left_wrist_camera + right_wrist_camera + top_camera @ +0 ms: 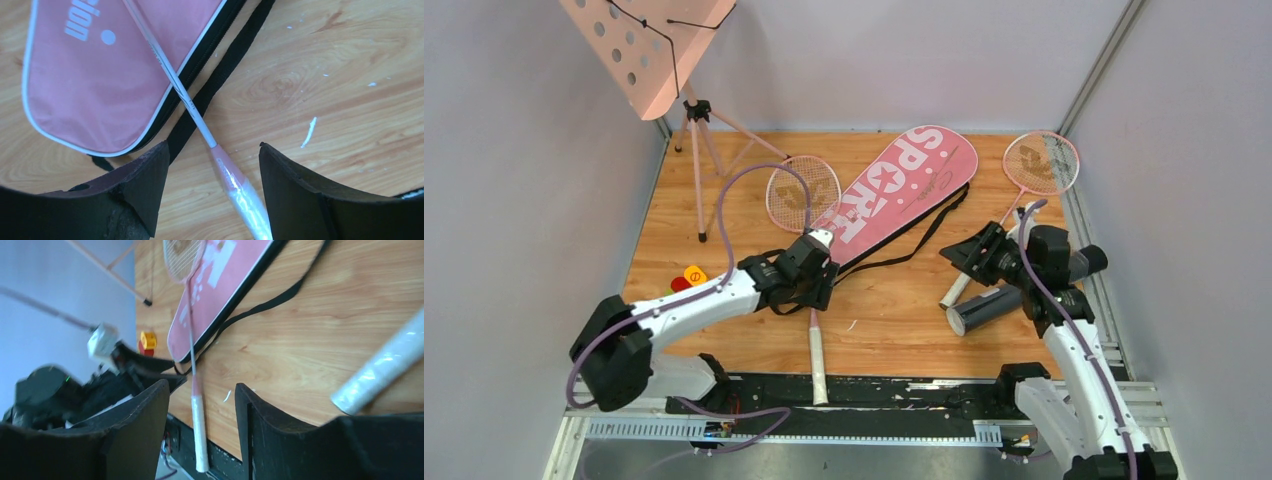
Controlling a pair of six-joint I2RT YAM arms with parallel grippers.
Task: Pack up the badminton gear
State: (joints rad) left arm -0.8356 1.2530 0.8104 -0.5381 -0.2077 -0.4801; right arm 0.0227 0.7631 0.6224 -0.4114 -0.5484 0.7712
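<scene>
The long pink racket bag [904, 185] lettered "SPORT" lies flat across the middle of the floor, its black strap [210, 85] trailing beside it. One pink-framed racket [803, 193] lies left of the bag, its white handle [818, 360] pointing at the near edge. My left gripper [212, 165] hangs open over this racket, one finger on each side of the handle's pink cone [227, 172], apart from it. The other racket [1041, 162] lies at the right. Its white handle [385, 367] is beside my open, empty right gripper [202, 405]. A black tube [989, 308] lies near it.
A pink perforated music stand [649, 50] on tripod legs [701, 170] occupies the back left corner. Small red and yellow pieces [689, 277] sit at the left by my left arm. Grey walls close in both sides. A black rail [874, 395] runs along the near edge.
</scene>
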